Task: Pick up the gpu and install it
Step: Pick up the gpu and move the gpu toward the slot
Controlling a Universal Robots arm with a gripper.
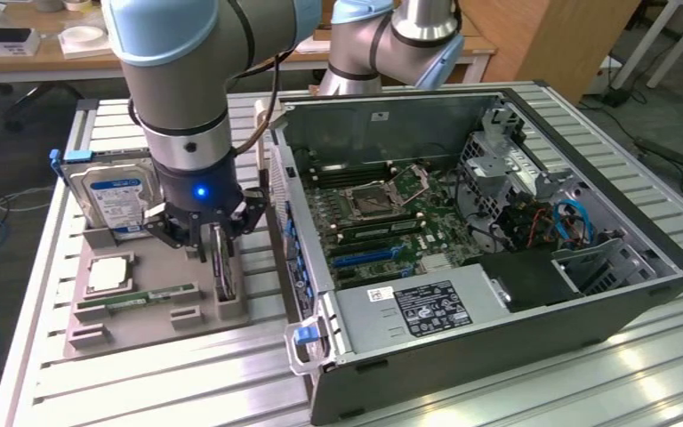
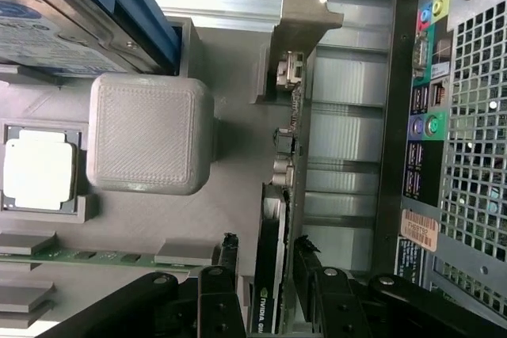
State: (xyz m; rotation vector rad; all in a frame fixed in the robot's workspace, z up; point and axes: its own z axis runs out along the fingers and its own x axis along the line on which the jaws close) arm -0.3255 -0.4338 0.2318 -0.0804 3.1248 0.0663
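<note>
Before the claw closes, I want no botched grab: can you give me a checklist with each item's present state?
1. The claw is open: ok, fingers apart.
2. The claw straddles the gpu: ok, one finger on each side of the card.
3. The gpu stands on edge in the grey holder: ok.
4. The hard drive stands apart from the claw: ok.
5. The computer case is open, motherboard exposed: ok.
6. Fingers touch the card: cannot tell.

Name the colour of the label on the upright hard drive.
The hard drive's label is blue with white print; the exterior view shows it best.
</note>
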